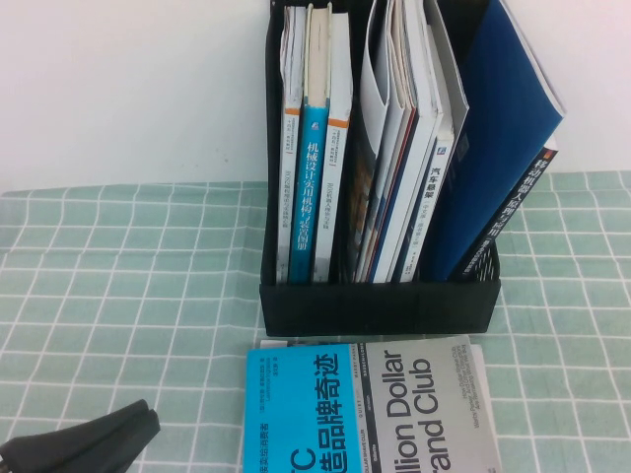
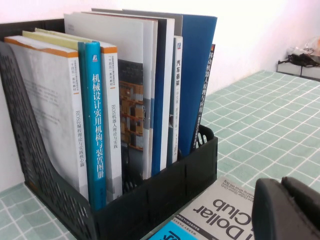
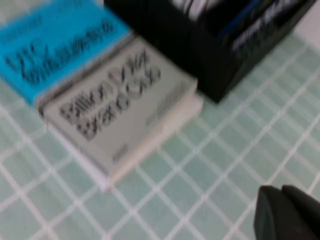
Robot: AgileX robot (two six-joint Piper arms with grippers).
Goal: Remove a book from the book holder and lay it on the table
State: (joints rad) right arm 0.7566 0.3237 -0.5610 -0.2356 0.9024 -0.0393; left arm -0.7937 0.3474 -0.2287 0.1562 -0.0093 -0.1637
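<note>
The book lies flat on the table, cover up, just in front of the book holder. Its cover is half cyan, half grey with "Dollar Brand Club". It also shows in the left wrist view and the right wrist view. The black holder stands upright with several books in it. My left gripper is shut and empty, high over the table to the book's left. My right gripper is shut and empty over bare cloth beside the book; it is outside the high view.
In the holder stand a cyan-spined book, white books, magazines and a large dark-blue folder-like book leaning right. A white wall rises behind. Green grid cloth lies bare left and right of the holder.
</note>
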